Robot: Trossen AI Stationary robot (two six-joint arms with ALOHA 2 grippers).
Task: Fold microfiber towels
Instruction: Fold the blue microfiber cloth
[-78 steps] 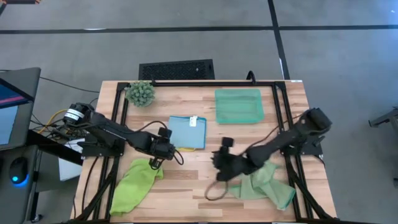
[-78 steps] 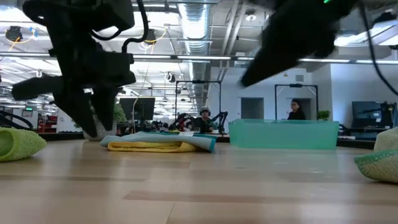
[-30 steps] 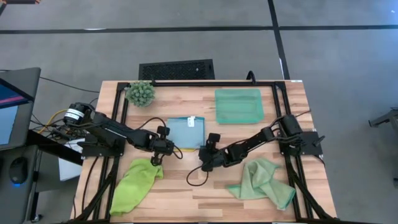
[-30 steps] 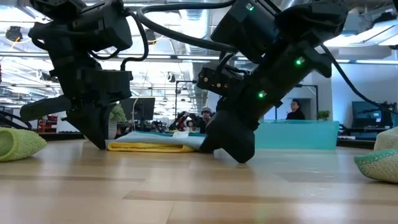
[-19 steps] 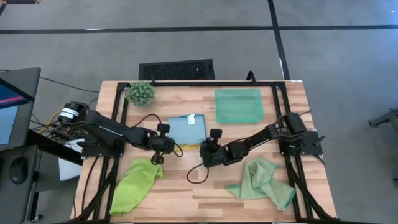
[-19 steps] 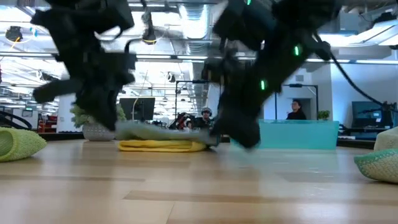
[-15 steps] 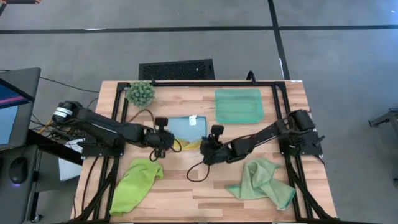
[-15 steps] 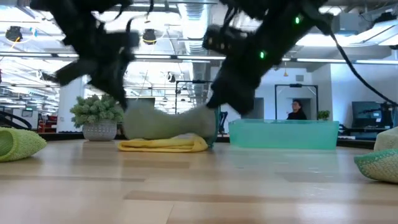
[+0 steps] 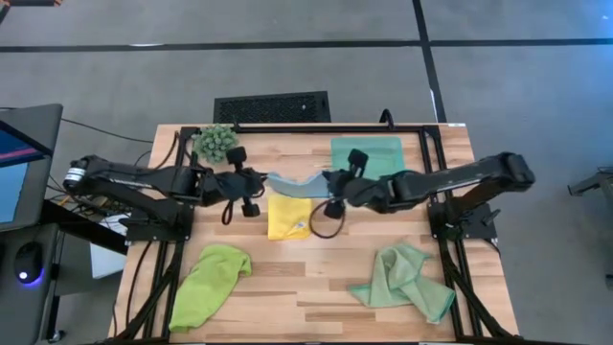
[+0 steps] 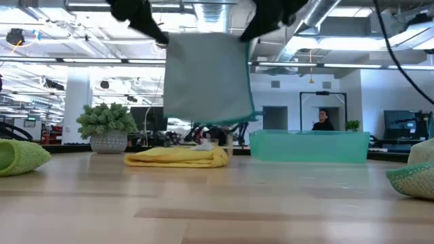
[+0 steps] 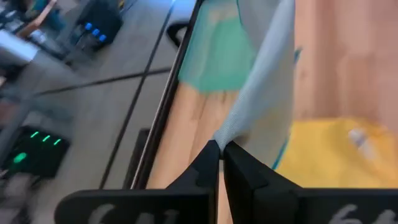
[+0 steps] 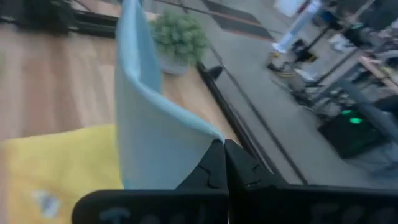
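The light blue towel (image 10: 207, 78) hangs in the air between my two grippers, clear of the table. My left gripper (image 9: 261, 182) and my right gripper (image 9: 332, 184) are both shut on its top corners. Below it, the folded yellow towel (image 9: 287, 216) lies flat on the table. The lime green towel (image 9: 211, 278) lies crumpled at the near left. The pale sage green towel (image 9: 407, 278) lies crumpled at the near right. My left gripper pinches the blue towel's upper left corner (image 11: 227, 134) between its two shut fingers, slanting down from the table's left side. The cloth hangs below the fingers. My right gripper pinches the upper right corner (image 12: 210, 134) between its two shut fingers, slanting down from the right. The top edge (image 9: 297, 185) sags between the two holds.
A teal tray (image 9: 369, 158) stands at the far right, just behind my right gripper. A small spiky plant (image 9: 215, 141) stands at the far left corner. Black rails (image 9: 316, 126) frame the table. A loose black cable (image 9: 321, 225) loops over the yellow towel's right side.
Both grippers have risen and gone toward the table's far edge, each carrying a corner of the blue towel. The towel has come off the yellow one and now hangs as a sheet, lifted clear. The yellow towel stays on the table, uncovered.
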